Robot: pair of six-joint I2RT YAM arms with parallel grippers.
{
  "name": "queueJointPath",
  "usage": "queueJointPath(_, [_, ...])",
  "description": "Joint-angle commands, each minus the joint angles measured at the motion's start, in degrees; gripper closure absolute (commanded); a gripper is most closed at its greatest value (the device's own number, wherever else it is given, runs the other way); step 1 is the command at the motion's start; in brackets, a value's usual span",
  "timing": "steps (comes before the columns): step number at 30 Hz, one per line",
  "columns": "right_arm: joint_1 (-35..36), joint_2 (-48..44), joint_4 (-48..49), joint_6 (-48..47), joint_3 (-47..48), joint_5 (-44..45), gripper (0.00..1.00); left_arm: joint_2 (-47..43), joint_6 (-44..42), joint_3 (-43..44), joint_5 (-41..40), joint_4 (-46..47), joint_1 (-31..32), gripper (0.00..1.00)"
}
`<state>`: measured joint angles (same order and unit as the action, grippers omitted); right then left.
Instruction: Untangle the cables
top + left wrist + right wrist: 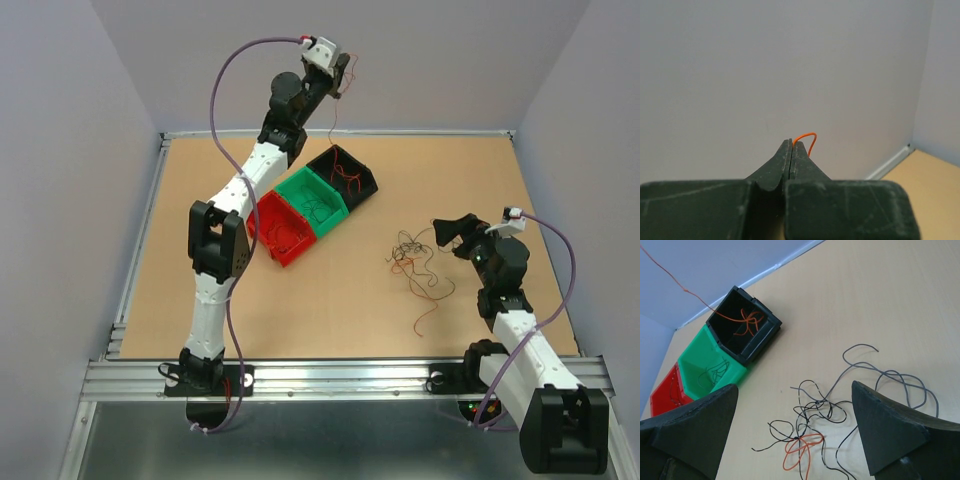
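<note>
A tangle of thin black, grey and orange cables [415, 262] lies on the table right of centre; it also shows in the right wrist view [820, 425]. My left gripper [343, 75] is raised high over the far edge, shut on one orange cable [807, 137] that hangs down [333, 118] toward the black bin [348, 176]. My right gripper [447, 235] is open and empty, just right of and above the tangle, its fingers [890, 432] either side of it in the wrist view.
Three bins stand in a diagonal row left of centre: red [280, 230], green [315, 203] and black, each holding thin wires. In the right wrist view the black bin [742, 325] holds orange wires. Metal rail [350, 375] runs along the near edge.
</note>
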<state>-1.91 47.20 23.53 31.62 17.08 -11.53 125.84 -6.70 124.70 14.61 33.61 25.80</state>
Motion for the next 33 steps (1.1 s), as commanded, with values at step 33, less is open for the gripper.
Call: queueJointPath(33, [-0.20,-2.02,0.82,-1.38,2.25,-3.94,0.00,-7.89,0.02,-21.16,23.53,-17.78,-0.75,1.00])
